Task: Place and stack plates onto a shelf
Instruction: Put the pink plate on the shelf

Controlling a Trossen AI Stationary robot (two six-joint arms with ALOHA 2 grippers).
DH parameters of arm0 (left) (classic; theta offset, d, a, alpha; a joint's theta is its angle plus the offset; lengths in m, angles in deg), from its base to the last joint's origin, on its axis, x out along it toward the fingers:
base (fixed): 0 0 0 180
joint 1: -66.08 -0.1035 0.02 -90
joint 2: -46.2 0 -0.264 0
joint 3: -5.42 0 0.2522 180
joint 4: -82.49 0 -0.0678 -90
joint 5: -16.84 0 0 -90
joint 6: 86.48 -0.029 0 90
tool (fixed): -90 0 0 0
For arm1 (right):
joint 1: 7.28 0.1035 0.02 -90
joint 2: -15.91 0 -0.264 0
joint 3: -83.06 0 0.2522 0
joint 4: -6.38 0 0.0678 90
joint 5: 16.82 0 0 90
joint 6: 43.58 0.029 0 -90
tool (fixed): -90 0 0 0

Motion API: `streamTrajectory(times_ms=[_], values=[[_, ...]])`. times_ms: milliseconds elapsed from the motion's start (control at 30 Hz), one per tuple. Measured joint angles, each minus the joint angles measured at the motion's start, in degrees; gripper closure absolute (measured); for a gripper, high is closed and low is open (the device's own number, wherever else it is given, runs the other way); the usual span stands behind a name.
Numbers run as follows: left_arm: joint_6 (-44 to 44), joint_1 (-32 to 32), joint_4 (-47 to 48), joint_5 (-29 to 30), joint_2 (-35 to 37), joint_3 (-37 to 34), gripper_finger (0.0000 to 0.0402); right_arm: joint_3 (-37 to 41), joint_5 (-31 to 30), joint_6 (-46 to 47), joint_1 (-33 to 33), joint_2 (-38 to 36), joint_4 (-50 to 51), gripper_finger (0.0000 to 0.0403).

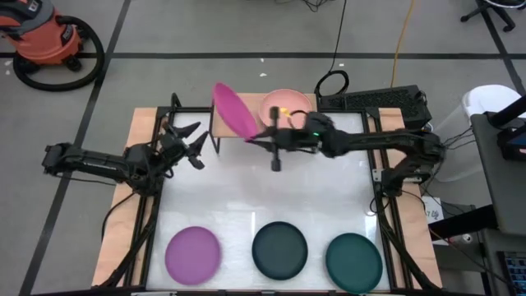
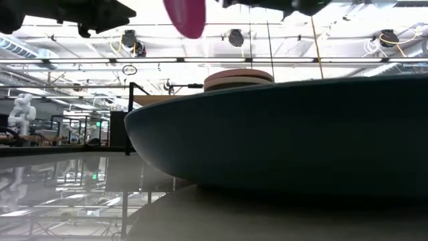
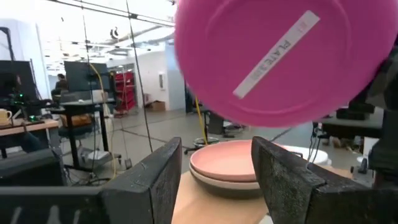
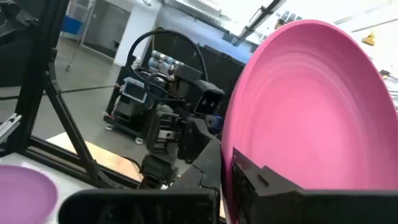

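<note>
My right gripper (image 1: 265, 134) is shut on the magenta plate (image 1: 233, 107), which is tilted steeply over the left part of the shelf (image 1: 215, 136). A salmon pink plate (image 1: 285, 105) lies on a beige plate (image 3: 227, 185) on the right part of the shelf's plank top (image 3: 189, 199). My left gripper (image 1: 187, 138) is open and empty to the left of the shelf; its fingers (image 3: 155, 186) point at the shelf. The magenta plate's underside with a label (image 3: 277, 53) faces it. My right gripper pinches the magenta plate's rim (image 4: 239, 163) at its lower edge, with one finger (image 4: 264, 186) on the hollow upper face and the other behind the plate. The fingers come from the table's right side. The plate is lifted clear of the shelf and stands nearly on edge.
A purple plate (image 1: 193, 252), a charcoal black plate (image 1: 279, 249) and a dark teal plate (image 1: 353, 259) lie in a row by the table's near edge. The black plate fills the low view. A bare white table top (image 1: 271, 193) lies between the row and the shelf.
</note>
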Motion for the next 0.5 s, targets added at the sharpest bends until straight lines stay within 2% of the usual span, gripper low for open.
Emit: streamTrajectory(times_ms=[100,233,500], values=[[0.01,-0.1,0.38,0.01,1.09,-0.2,0.0202,-5.29,0.75,0.81,-1.41,6.3,0.54,0.0402],[0.03,-0.1,0.74,-0.03,0.96,-0.2,0.0202,-8.5,0.64,2.89,-2.88,12.87,1.06,0.0402],[0.18,-0.07,0.74,-0.69,0.82,-0.2,0.0202,-8.74,0.33,6.73,-4.76,17.86,4.16,0.0403]])
